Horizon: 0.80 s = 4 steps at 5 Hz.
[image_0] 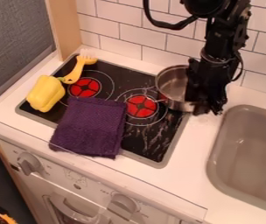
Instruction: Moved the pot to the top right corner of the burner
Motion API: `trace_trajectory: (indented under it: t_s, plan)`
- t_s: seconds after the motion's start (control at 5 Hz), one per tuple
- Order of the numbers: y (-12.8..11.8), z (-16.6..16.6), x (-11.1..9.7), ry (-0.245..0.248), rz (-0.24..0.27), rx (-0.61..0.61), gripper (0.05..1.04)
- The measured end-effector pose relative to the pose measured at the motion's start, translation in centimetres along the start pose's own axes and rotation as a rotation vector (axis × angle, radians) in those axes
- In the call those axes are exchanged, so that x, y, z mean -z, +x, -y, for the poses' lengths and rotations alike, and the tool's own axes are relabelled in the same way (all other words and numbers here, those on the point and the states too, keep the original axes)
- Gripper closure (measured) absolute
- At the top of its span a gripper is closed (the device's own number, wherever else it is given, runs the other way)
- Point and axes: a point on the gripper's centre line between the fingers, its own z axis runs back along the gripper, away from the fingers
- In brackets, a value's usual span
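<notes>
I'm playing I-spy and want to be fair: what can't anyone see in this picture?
All in the camera view:
- The right side of the pot: behind the gripper.
- The stove top under the purple cloth: covered.
- The right part of the sink: cut off by the right edge.

In the camera view, one metal pot [171,85] sits toward two o'clock, one bell pepper [46,93] and one brush [77,71] toward ten, one purple cloth [92,127] toward eight. Two red burners [84,87], two knobs [29,163], one sink [216,164] at four and one gripper [207,106] at three.
</notes>
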Motion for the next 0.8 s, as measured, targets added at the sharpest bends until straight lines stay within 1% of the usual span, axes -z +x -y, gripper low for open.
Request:
trace_trajectory:
  t_s: [0.2,0.4,0.6,0.8]
  plan:
    - [-0.04,0.44,0.64,-0.013,0.019,-0.081,0.196]
    - [-0.34,0.72,0.5,0.003,-0.02,-0.311,0.077]
    - [0.38,1.18,0.17,-0.001,-0.003,-0.395,0.081]
    - [0.57,1.11,0.2,0.002,0.011,-0.401,0.083]
